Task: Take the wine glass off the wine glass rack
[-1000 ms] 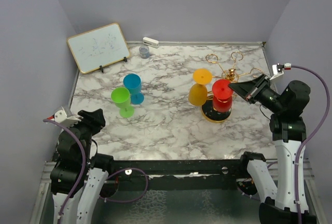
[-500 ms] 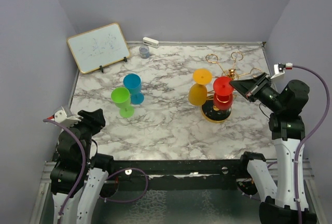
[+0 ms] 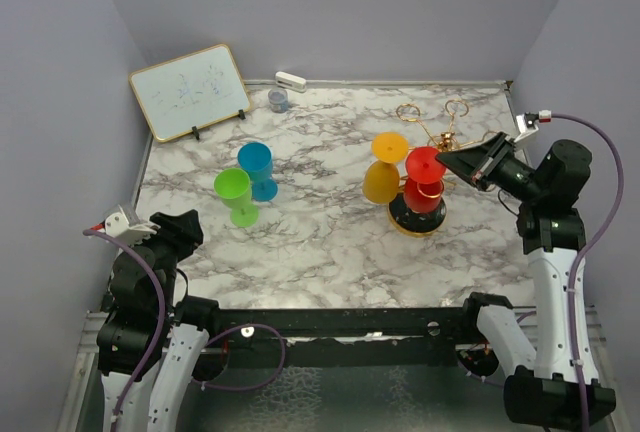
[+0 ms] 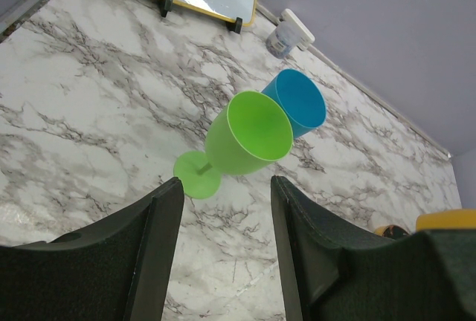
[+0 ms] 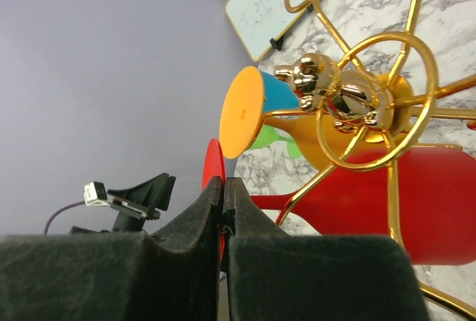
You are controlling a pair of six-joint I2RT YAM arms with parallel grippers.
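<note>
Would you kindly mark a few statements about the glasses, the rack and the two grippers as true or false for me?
1. The right gripper is shut on the foot of the red wine glass. True.
2. The left gripper holds the green wine glass. False: it is open and empty, and that glass stands upright on the table.
3. The orange wine glass hangs upside down on the wine glass rack. True.
4. The blue wine glass hangs on the rack too. False: it stands on the table beside the green one.
</note>
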